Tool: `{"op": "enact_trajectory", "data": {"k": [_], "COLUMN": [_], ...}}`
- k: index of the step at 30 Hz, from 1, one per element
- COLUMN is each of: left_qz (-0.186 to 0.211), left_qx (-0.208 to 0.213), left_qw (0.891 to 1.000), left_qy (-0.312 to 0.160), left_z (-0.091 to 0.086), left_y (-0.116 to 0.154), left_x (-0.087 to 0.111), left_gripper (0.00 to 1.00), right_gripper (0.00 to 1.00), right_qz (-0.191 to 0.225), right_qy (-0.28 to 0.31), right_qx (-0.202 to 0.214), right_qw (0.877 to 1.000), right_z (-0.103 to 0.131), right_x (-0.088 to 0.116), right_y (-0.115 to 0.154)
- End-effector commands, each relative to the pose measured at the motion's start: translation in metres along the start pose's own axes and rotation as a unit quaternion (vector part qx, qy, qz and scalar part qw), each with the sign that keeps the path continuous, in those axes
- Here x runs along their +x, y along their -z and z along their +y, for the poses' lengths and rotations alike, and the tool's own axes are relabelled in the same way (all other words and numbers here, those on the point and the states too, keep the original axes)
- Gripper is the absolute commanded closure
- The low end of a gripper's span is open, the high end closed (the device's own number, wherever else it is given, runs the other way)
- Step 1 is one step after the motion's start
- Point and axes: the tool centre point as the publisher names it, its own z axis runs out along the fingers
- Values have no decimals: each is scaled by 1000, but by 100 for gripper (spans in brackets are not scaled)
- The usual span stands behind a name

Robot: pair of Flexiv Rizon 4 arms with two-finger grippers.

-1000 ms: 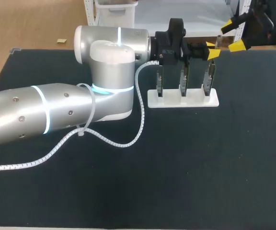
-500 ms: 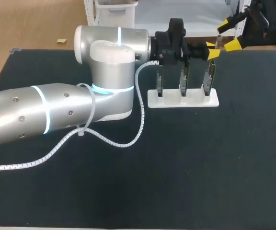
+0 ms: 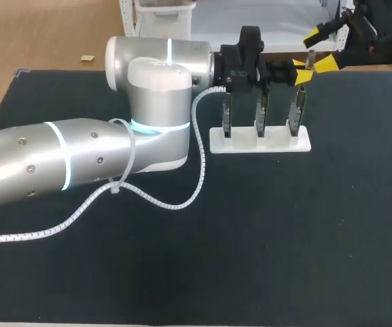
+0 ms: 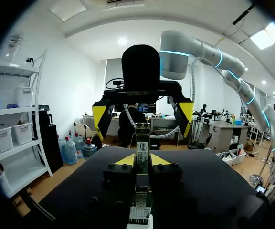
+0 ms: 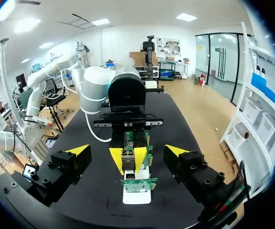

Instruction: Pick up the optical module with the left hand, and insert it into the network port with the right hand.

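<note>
Slight leftward creep of the right end effector (image 3: 320, 49) over the past second, by the desk's (image 3: 284, 225) far right edge; fingers spread wide, nothing between. Everything else unmoved. Left arm (image 3: 80, 163) in from the left, stretched across to the white holder (image 3: 260, 142) at the far middle. Left end effector (image 3: 299, 73) clamped on the optical module (image 3: 295, 112), held in the air above the holder. Three upright circuit cards in the slots below.

From the left wrist: yellow tips pressed against both sides of the optical module (image 4: 141, 143), held clear of the white holder (image 4: 140, 223) underneath. Right end effector (image 4: 143, 114) straight ahead, facing back, tips well apart.

From the right wrist: own fingers (image 5: 75, 151) wide apart, white holder (image 5: 136, 196) and module ahead, untouched. Left end effector (image 5: 128, 161) closed around the module from the far side.
</note>
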Motion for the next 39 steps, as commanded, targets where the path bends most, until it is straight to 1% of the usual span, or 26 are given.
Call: {"op": "enact_trajectory", "data": {"k": [1,26,27,28,29,30,39], "left_qz": [1,1,1,1,1,1,1], "left_qx": [-1,-1,-1,-1,-1,-1,-1], "left_qw": [1000,1000,1000,1000,1000,1000,1000], "left_qy": [0,0,0,0,0,0,0], "left_z": [-1,-1,-1,-1,-1,-1,-1], "left_y": [0,0,0,0,0,0,0], "left_x": [0,0,0,0,0,0,0], "left_gripper": [100,100,100,100,100,100,100], "right_gripper": [0,0,6,60,92,100,100], "right_qz": [2,1,1,1,1,1,3], "right_qy": [-1,-4,-3,-3,-3,-3,-2], "right_qx": [-4,0,-1,-1,-1,-1,-1], "right_qw": [1000,1000,1000,1000,1000,1000,1000], "right_z": [-3,-5,-5,-5,-5,-5,-6], "right_x": [-1,-1,-1,-1,-1,-1,-1], "right_y": [0,-2,-2,-2,-2,-2,-2]}}
